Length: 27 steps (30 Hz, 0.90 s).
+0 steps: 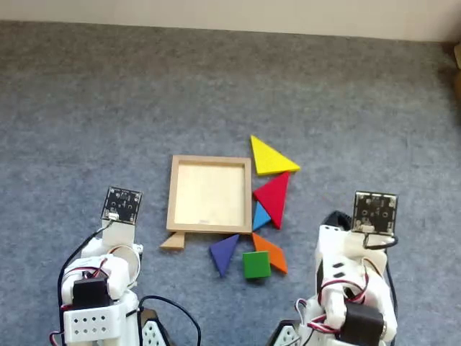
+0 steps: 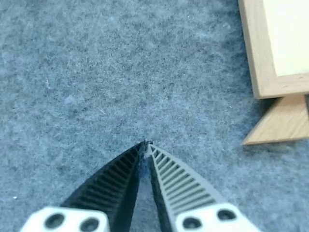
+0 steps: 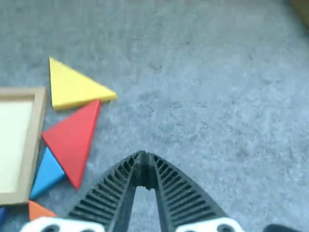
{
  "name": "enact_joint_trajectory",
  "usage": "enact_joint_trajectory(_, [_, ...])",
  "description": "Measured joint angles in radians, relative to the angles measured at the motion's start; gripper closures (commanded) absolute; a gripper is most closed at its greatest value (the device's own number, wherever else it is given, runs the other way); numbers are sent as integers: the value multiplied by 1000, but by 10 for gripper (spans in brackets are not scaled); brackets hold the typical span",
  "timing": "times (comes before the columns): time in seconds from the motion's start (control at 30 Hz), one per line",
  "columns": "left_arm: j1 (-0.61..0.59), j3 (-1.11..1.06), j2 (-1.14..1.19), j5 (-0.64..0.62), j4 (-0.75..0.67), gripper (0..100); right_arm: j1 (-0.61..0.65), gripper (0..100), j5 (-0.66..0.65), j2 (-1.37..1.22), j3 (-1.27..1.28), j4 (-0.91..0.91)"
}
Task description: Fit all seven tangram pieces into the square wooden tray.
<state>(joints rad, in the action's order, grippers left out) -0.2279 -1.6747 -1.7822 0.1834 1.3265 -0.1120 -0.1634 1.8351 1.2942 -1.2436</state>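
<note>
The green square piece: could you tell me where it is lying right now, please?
In the high view, the green square lies outside the wooden tray, off its near right corner, between the purple triangle and the orange parallelogram.

Pale wooden tray (image 1: 172, 194); yellow triangle (image 1: 268, 160), red triangle (image 1: 274, 196), blue triangle (image 1: 260, 215), purple triangle (image 1: 224, 251) (wood triangle (image 1: 173, 241) too), green square (image 1: 256, 264), orange piece (image 1: 272, 251).

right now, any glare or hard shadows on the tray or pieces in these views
high view: even light, no glare or hard shadows on the wooden tray; left wrist view: the tray floor looks very bright, the wood triangle is evenly lit; right wrist view: the yellow triangle and red triangle look matte, no glare, no hard shadows
</note>
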Motion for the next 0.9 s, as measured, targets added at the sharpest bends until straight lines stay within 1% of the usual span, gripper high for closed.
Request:
enact_joint_trajectory(0.13, [0, 0, 0, 0, 0, 992, 35, 992, 6, -98, -86, -32])
enact_joint_trajectory(0.43, [0, 0, 0, 0, 0, 992, 135, 992, 6, -635, -399, -40])
enact_joint_trajectory(0.57, [0, 0, 0, 0, 0, 992, 172, 992, 6, -801, -476, -2])
enact_joint_trajectory(0.6, [0, 0, 0, 0, 0, 992, 189, 992, 2, -833, -491, 11])
enact_joint_trajectory(0.77, [0, 0, 0, 0, 0, 992, 287, 992, -103, -953, -543, 28])
enact_joint_trajectory(0.9, [0, 0, 0, 0, 0, 992, 342, 992, -123, -1076, -623, 28])
